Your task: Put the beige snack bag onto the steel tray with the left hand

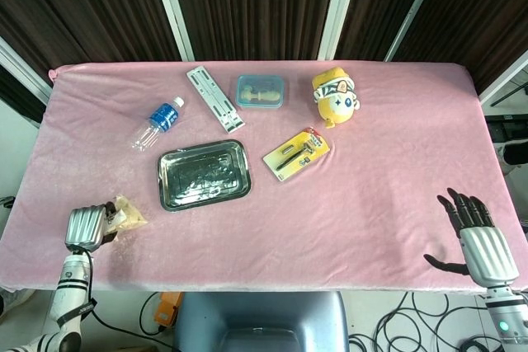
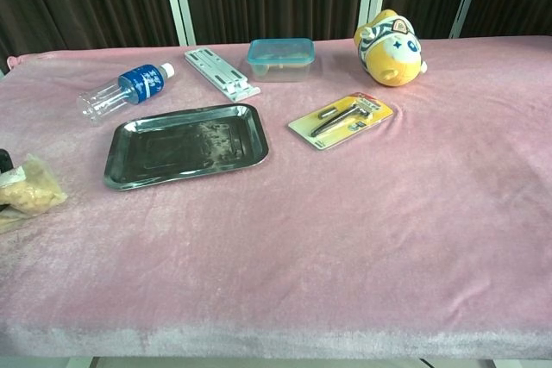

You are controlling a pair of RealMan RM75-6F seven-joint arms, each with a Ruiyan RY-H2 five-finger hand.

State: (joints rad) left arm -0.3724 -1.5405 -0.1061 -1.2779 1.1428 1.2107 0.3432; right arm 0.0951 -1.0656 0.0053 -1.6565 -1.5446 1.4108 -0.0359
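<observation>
While the left hand [image 1: 85,227] was closed around the beige snack bag [image 1: 126,213] at the near left corner of the pink table [image 1: 379,187], the bag was seen bunched and tilted up at its right end, apart from the steel tray [image 1: 204,174], which lay to its right and a little farther back. In the chest view only the bag [image 2: 26,192] and a dark fingertip at the left edge were shown. The right hand [image 1: 480,237] was held at the near right edge with its fingers spread and nothing in them. Behind the tray, a water bottle [image 1: 157,124], a white bracket [image 1: 214,98] and a lidded plastic box [image 1: 261,91] were laid out; a yellow plush toy [image 1: 333,95] and a carded tool pack [image 1: 295,153] were placed farther right.
</observation>
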